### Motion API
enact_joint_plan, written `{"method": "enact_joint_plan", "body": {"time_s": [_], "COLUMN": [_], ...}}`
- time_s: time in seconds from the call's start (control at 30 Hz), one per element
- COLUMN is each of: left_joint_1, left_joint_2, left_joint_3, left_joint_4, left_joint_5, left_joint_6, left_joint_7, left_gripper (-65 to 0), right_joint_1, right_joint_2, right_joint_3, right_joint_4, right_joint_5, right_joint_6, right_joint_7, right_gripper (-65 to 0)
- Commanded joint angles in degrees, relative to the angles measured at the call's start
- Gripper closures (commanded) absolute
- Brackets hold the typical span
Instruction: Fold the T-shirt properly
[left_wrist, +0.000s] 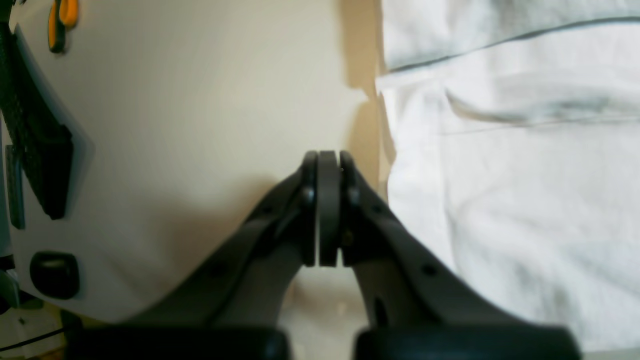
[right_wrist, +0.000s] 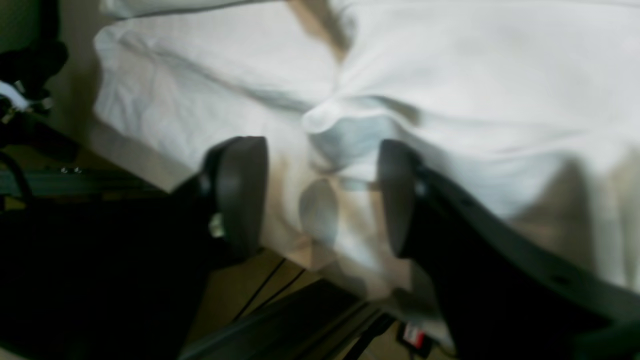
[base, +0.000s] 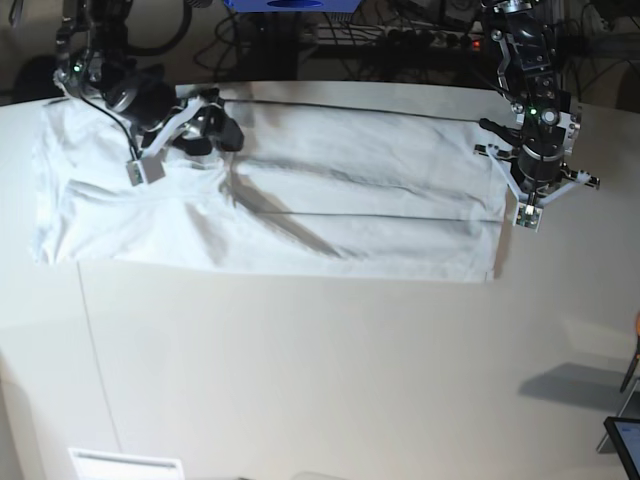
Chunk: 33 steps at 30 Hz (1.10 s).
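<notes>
Base view: the T-shirt (base: 270, 225) lies as a long band across the upper half of the worktop (base: 320, 380). At upper left the right gripper (base: 215, 125) hovers with fingers apart, a raised fabric pucker seemingly between them, likely releasing. At upper right the left gripper (base: 528, 215) stays off the hem, fingers pressed together, empty.

Left gripper (left_wrist: 328, 165) occupies the lower centre of the frame, its jaws pressed together with nothing between them. It sits over bare tabletop (left_wrist: 200, 125), just beside the edge of the T-shirt (left_wrist: 510, 175), which fills the right side. The fabric is white, wrinkled, with a folded layer across the upper right. An orange-handled item (left_wrist: 62, 20) lies at upper left; identity unclear.
</notes>
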Motion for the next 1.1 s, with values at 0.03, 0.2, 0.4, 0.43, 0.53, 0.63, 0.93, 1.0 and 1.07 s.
{"method": "enact_joint_plan", "body": {"time_s": [0.03,0.2,0.4,0.43,0.53,0.63,0.93,1.0,1.07], "left_joint_1": [-0.43,-0.43,-1.13,-1.13,-1.31,-2.72,-3.24,-2.01,-1.66], "left_joint_2": [-0.51,-0.42,-0.42,-0.42,-0.42,-0.42,-3.85,-6.22,-7.54], "left_joint_3": [-0.25,-0.25,-0.33,-0.33,-0.33,-1.21,-17.56,-17.56,-17.48], "left_joint_4": [0.91,0.91,1.00,1.00,1.09,1.09,0.56,-0.58,-1.55], "left_joint_5": [0.18,0.18,0.18,0.18,0.09,0.01,-25.75,-29.18,-31.03], "left_joint_6": [0.47,0.47,0.47,0.47,0.47,0.47,-0.41,-0.41,-0.41], "left_joint_7": [-0.66,-0.75,-0.75,-0.75,-0.75,-0.75,-0.48,-0.48,-0.48], "left_gripper": [0.0,0.0,-0.3,-0.3,-0.3,-0.3,-23.3,-30.1,-33.4], "right_joint_1": [-0.45,-1.51,-2.74,-2.65,-1.33,0.16,3.50,3.94,4.73], "right_joint_2": [-0.31,0.05,0.05,0.05,0.66,2.51,4.53,3.91,3.12], "right_joint_3": [0.22,2.59,9.36,10.50,15.16,18.41,18.41,17.89,17.27], "right_joint_4": [2.12,3.26,3.62,3.70,3.62,3.26,2.12,0.89,-1.31], "right_joint_5": [2.46,7.91,10.55,10.81,10.90,10.63,-11.96,-16.79,-20.49], "right_joint_6": [0.55,0.46,0.90,1.43,7.58,12.86,13.21,13.29,13.29], "right_joint_7": [0.77,1.30,1.30,1.30,3.58,7.10,8.59,8.59,9.91], "right_gripper": [-41.2,-42.7,-42.7,-42.5,-42.1,-40.0,0.0,-1.7,-1.5]}}
